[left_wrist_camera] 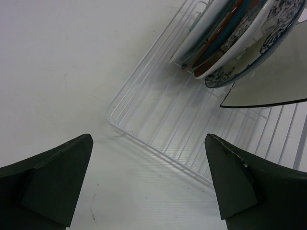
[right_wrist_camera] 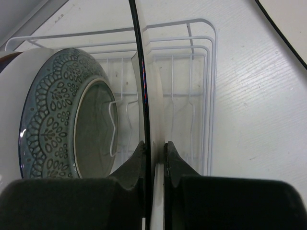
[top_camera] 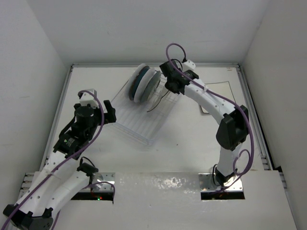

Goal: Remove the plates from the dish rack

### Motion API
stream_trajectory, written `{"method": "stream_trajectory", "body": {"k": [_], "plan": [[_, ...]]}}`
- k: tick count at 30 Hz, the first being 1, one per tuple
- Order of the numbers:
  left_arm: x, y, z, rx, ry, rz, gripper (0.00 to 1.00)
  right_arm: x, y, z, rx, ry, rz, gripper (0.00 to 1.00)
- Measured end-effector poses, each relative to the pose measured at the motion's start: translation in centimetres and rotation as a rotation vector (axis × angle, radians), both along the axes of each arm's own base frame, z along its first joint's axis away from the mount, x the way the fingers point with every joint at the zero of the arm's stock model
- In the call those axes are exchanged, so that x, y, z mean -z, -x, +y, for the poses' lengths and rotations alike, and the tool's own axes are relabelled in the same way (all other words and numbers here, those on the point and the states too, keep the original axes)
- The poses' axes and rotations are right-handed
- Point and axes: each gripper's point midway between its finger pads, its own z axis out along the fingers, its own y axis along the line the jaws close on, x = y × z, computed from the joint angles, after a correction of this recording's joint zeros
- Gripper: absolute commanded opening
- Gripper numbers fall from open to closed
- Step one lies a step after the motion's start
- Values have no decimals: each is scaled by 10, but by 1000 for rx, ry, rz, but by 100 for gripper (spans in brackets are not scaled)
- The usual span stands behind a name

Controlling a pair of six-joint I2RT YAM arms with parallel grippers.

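The white wire dish rack (top_camera: 139, 125) lies diagonally mid-table. Round plates stand on edge at its far end (top_camera: 144, 82): a blue floral one (right_wrist_camera: 57, 120) and a red-and-teal one (left_wrist_camera: 229, 25) behind it. My right gripper (right_wrist_camera: 154, 143) is shut on the edge of a square cream plate with a thin dark rim (right_wrist_camera: 154, 91). This plate sits just right of the round plates in the top view (top_camera: 158, 101). My right gripper (top_camera: 169, 87) is over the rack's far end. My left gripper (top_camera: 111, 111) is open and empty at the rack's left side, also seen in its wrist view (left_wrist_camera: 148, 139).
The rack's near corner (left_wrist_camera: 115, 120) lies just ahead of my left fingers (left_wrist_camera: 57, 172). The cream plate (left_wrist_camera: 273, 81) hangs tilted over the rack wires. White walls close in the table on the left, back and right. Another square cream plate with a thin dark rim lies on the table at the far right (top_camera: 230, 96).
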Motion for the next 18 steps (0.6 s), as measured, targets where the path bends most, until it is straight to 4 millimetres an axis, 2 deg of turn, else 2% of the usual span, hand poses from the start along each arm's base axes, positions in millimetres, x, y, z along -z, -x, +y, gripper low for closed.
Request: {"method": "stream_trajectory", "body": {"k": [4, 8, 13, 16, 18], "plan": [[0, 0, 0, 0, 0, 0, 100, -2, 3, -1, -2, 0, 5, 0], [0, 0, 0, -1, 0, 0, 100, -17, 17, -9, -2, -5, 3, 0], [0, 0, 1, -6, -3, 0, 100, -69, 35, -24, 1, -55, -80, 0], [0, 0, 2, -10, -5, 0, 100, -99, 38, -30, 10, -92, -145, 0], [0, -1, 2, -11, -5, 0, 100, -111, 38, -35, 19, -92, -172, 0]]}}
